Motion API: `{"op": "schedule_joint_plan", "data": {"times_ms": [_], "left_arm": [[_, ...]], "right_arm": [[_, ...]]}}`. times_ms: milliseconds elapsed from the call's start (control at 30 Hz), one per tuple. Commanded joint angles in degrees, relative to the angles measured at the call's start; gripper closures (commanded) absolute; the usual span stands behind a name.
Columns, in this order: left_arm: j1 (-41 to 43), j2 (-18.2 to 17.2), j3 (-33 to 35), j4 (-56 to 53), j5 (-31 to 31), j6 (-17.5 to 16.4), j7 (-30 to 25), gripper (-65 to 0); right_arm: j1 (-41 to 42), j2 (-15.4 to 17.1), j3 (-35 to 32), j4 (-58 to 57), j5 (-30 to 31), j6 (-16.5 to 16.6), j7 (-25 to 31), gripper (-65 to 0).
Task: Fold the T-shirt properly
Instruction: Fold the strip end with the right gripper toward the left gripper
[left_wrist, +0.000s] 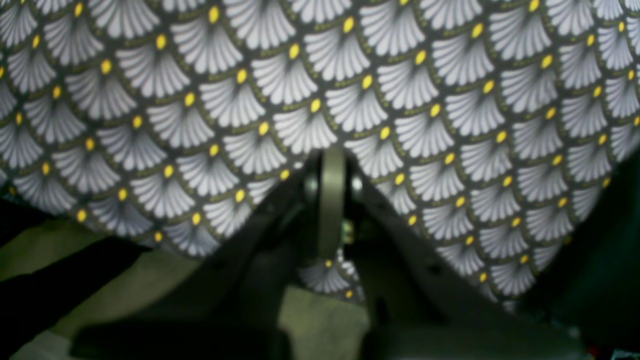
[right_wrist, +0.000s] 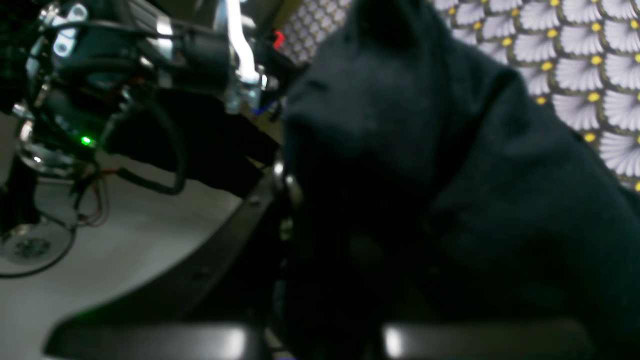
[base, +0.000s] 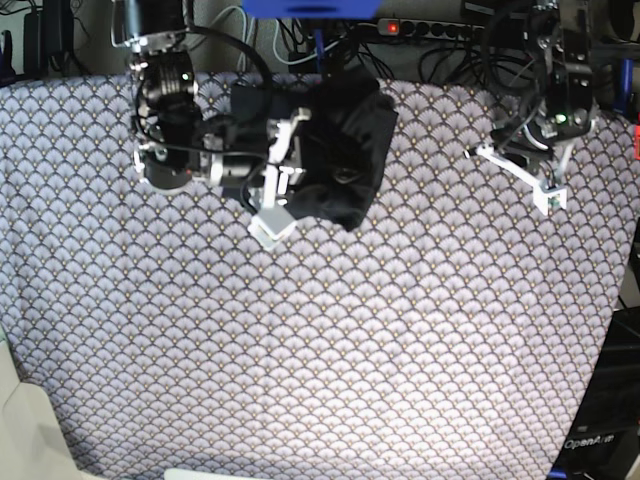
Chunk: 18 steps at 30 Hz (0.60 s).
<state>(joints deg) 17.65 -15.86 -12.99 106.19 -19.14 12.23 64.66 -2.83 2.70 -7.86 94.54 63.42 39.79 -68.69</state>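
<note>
- Right gripper (base: 290, 185) sits at the far side of the table, on the base view's left; its jaws are nearly closed, pinching a bunch of the T-shirt (base: 345, 160)
- T-shirt is a crumpled black wad hanging from that gripper, above the tablecloth (base: 330, 360) near the far edge; whether its lower folds touch the cloth I cannot tell
- right wrist view: black fabric (right_wrist: 450, 175) fills most of the frame, draped over and between the fingers; the fingertips themselves are buried in cloth, blurred; scallop print shows at upper right
- white finger piece (base: 272, 225) of the right gripper juts below the shirt toward the camera
- Left gripper (base: 548, 195) is on the base view's right, well apart from the T-shirt; jaws pressed together, holding nothing
- left wrist view: the closed fingers (left_wrist: 331, 200) meet in a narrow upright strip at frame centre, out of focus; only tablecloth (left_wrist: 450, 100) behind them, no black cloth between them
- left gripper hangs above the patterned cloth near its far right corner; contact with the cloth not clear
- tablecloth covers the whole table, grey scallops with yellow dots, lying flat
</note>
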Motion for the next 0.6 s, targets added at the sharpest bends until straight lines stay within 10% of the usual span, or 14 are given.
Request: {"op": "schedule_joint_plan", "data": {"times_ms": [0, 567], "left_arm": [[-0.20, -0.54, -0.15, 1.19, 0.01, 0.03, -0.44, 0.0], [-0.11, -0.27, 0.20, 1.19, 0.01, 0.03, 0.00, 0.0]], "right_arm": [[1.47, -0.11, -0.10, -0.52, 1.24, 0.21, 1.21, 0.0], [4.98, 1.65, -1.07, 0.97, 0.36, 0.21, 0.86, -36.1]]}}
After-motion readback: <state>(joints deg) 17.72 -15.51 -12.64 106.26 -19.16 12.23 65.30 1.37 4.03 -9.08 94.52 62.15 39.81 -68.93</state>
